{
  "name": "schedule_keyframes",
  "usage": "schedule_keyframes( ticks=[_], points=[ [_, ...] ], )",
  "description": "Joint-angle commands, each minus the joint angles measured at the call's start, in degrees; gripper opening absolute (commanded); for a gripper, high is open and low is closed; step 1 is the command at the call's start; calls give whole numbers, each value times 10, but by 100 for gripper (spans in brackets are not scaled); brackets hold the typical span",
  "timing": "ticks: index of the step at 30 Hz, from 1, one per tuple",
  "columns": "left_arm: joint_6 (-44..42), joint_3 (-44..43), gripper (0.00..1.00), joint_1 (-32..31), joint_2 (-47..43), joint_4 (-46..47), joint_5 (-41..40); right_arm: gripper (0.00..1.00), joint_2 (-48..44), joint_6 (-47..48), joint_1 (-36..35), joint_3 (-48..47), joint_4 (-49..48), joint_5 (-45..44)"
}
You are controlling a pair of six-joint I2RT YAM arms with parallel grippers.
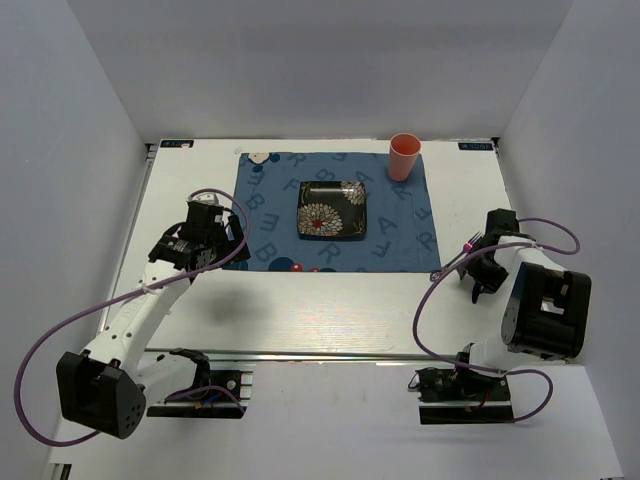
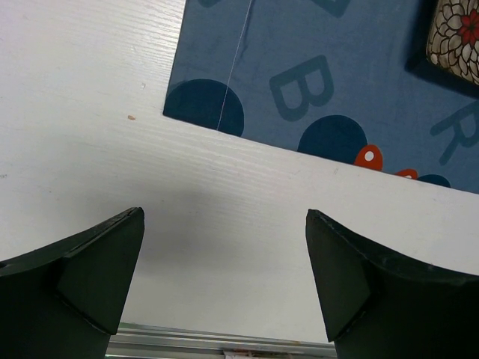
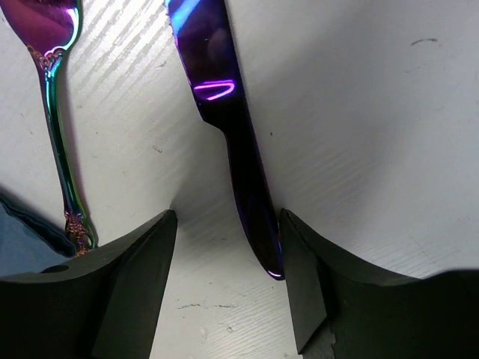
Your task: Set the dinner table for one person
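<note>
Broadly, dinner table: we saw the large flat white rectangular tabletop (image 1: pixel 300 310) carrying everything, with both arms bolted at its near edge.
Mat: a blue cloth mat printed with letters and dots (image 1: pixel 270 215) lay toward the far side, flat; we judged it soft and likely to drag if a finger caught it.
Left gripper (image 2: pixel 223 217): it hung over bare white wood just off the mat's near left corner, its jaws spread wide with nothing between them.
Right gripper (image 3: pixel 228 217): it sat low over the table to the right of the mat, its jaws parted and not clamped, with the knife's narrow end lying between them, close against one finger.
Plate: a black square plate with a white and red flower pattern (image 1: pixel 332 210) rested in the mat's middle; we judged it rigid and breakable.
Cup: a salmon-pink tapered cup (image 1: pixel 403 157) stood upright at the mat's far right corner.
Knife: an iridescent purple metal table knife (image 3: pixel 224 112) lay flat on the wood. We judged it light, stiff, thin and slick, so best pinched across its narrow width near the middle, squarely, lest it swivel or skate.
Second utensil: a rainbow-tinted metal piece with an ornate slim handle (image 3: pixel 56 112) lay beside the knife, apart from it; it was a fork.
</note>
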State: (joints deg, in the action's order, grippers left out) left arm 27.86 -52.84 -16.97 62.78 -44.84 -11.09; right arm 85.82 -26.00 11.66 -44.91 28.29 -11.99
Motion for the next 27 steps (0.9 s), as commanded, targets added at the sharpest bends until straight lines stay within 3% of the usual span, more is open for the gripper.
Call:
schedule_keyframes(
  ticks=[1, 6, 7, 9, 14, 20, 27],
  points=[
    [-6, -1, 98, 2, -11, 4, 8, 62, 48, 17, 3, 12, 4, 14],
    [-6, -1, 98, 2, -9, 3, 8, 38, 63, 23, 3, 23, -10, 38],
    [-6, -1, 98, 2, -10, 3, 10, 19, 66, 24, 2, 23, -13, 50],
    [-7, -1, 98, 2, -9, 3, 10, 0, 67, 23, 1, 29, -17, 51],
    [-8, 1, 98, 2, -13, 5, 11, 0, 60, 10, -1, 45, -18, 51],
    [-10, 3, 98, 2, -16, 9, 13, 0, -55, -17, -2, 46, 0, -22],
    [-11, 4, 98, 2, -16, 11, 20, 0, -105, -12, -19, 4, 43, -55]
  ],
)
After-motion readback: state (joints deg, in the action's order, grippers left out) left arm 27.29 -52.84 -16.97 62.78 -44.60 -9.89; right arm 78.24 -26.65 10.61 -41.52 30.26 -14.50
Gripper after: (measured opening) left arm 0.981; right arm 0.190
